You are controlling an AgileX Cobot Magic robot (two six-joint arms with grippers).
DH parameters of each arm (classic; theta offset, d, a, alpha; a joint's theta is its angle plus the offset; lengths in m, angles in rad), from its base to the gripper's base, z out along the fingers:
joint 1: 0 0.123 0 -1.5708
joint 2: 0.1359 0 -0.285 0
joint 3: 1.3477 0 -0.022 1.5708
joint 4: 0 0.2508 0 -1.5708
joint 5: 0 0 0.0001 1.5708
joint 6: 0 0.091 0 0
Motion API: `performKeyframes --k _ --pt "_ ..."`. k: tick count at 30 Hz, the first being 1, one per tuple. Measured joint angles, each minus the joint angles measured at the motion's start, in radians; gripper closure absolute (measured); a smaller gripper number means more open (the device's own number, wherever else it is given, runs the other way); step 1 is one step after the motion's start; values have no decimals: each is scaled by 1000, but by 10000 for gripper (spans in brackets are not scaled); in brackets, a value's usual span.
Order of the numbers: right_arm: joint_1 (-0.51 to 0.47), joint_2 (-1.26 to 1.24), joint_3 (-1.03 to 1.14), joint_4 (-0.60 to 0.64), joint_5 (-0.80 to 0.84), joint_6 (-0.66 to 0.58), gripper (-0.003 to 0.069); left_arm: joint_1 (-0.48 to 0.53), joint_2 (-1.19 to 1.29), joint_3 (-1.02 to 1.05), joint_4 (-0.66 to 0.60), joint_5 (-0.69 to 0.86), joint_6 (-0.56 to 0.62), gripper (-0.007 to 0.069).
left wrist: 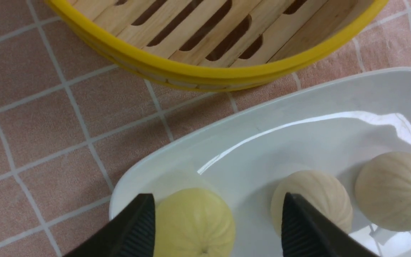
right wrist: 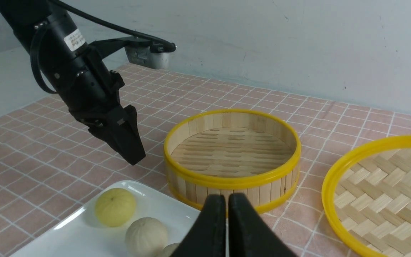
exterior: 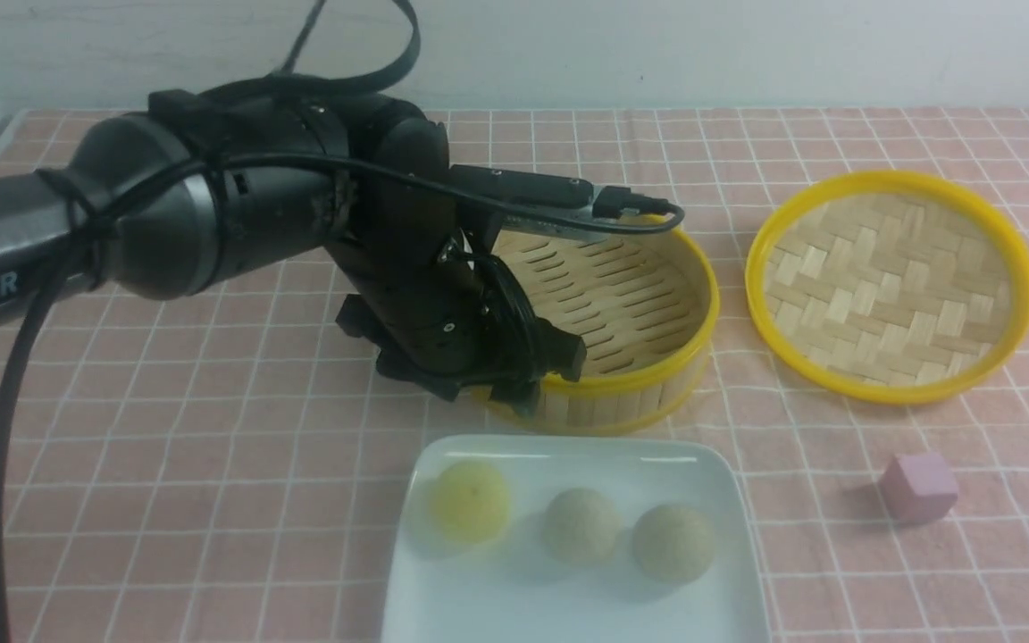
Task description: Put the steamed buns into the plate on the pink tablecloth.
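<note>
Three steamed buns lie in a row in the white square plate (exterior: 568, 446) on the pink tablecloth (exterior: 211, 464): a yellow bun (exterior: 472, 500), a beige bun (exterior: 581, 525) and a second beige bun (exterior: 673, 542). My left gripper (exterior: 483, 393) hangs open just above the plate's far left corner, holding nothing. In the left wrist view the left gripper (left wrist: 219, 201) straddles the yellow bun (left wrist: 194, 221) from above, with the beige buns (left wrist: 319, 192) (left wrist: 394, 189) beside it. My right gripper (right wrist: 227, 200) is shut and empty, near the plate's right side, and does not show in the front view.
A round bamboo steamer basket (exterior: 622, 295) with a yellow rim stands just behind the plate, partly covered by the left arm. Its woven lid (exterior: 890, 286) lies to the right. A small pink cube (exterior: 918, 487) sits on the cloth right of the plate.
</note>
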Motion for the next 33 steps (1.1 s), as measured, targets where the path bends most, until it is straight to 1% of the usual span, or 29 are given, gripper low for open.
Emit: performKeyframes --k 8,11,13,15,18,19,20,21,23,26,27,28,29,32,33 --pt "0 0 0 0 0 0 649 0 0 0 0 -5 0 194" --pt "0 0 0 12 0 0 650 0 0 0 8 -5 0 226" --pt "0 -7 4 49 0 0 645 0 0 0 21 -5 0 260" --pt "-7 -23 20 80 -6 0 641 0 -5 0 31 -5 0 312" --pt "-81 -56 80 95 -19 0 637 0 -25 0 49 -7 0 421" --pt "-121 -71 108 98 -17 0 636 0 -35 0 59 -7 0 461" --pt "-155 -82 126 99 -16 0 634 0 -46 0 64 -7 0 484" --pt "-208 -107 168 100 -12 0 632 0 -63 0 79 -5 0 539" --pt "-286 -138 217 101 11 0 629 0 -92 0 103 4 0 594" --pt "-400 -172 272 102 56 0 624 0 -154 0 147 36 0 623" --pt "-400 -173 274 102 60 0 624 0 -154 0 150 36 0 624" --pt "-457 -179 295 100 79 0 622 0 -197 0 189 61 0 625" --pt "-463 -179 297 99 82 0 622 0 -203 0 193 64 0 625" --pt "-562 -182 326 94 95 0 619 0 -306 0 280 143 0 625" --pt "-581 -182 332 91 95 0 617 0 -330 0 294 163 0 625"
